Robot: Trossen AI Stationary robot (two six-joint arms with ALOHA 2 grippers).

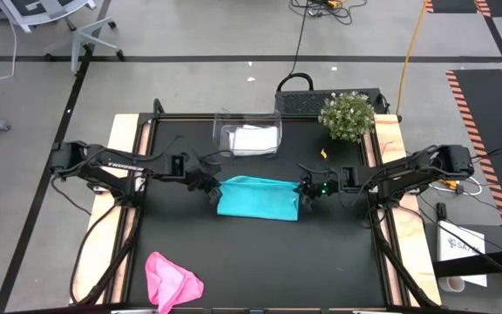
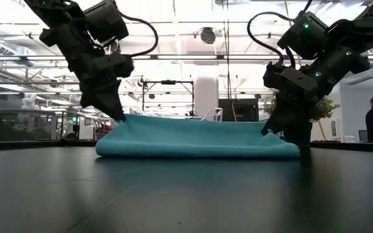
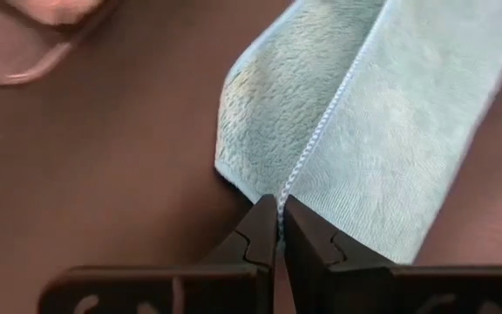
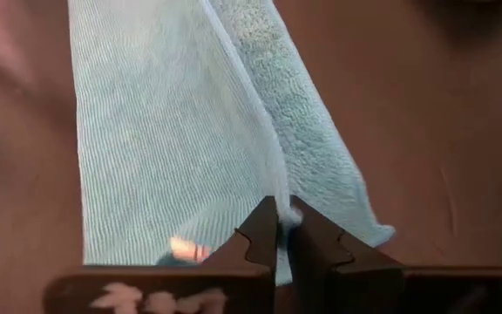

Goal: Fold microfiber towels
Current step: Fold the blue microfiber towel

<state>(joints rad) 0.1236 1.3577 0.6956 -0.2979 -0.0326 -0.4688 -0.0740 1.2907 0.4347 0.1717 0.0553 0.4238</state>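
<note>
Your black table [image 1: 260, 253] sits in a large workshop with a grey floor. The teal towel [image 1: 259, 197] lies at the table's middle, folded over into a long band that runs from left to right.

Your left tool [image 1: 208, 186] is at the towel's left end. Its fingers [image 3: 255, 235] are pressed together, pinching the stitched edge of the teal towel. Your right tool [image 1: 305, 194] is at the towel's right end, its fingers [image 4: 264, 228] likewise pressed together on the towel's edge. In the low view both ends of the towel are drawn up slightly where the tools grip them, and the middle rests on the table.

The pink towel [image 1: 172, 281] lies crumpled near the table's front left corner, well apart from both arms. The white towel [image 1: 254, 139] lies inside a clear tub [image 1: 219, 138] at the back of the table. A small potted plant [image 1: 348, 116] stands at the back right corner.
</note>
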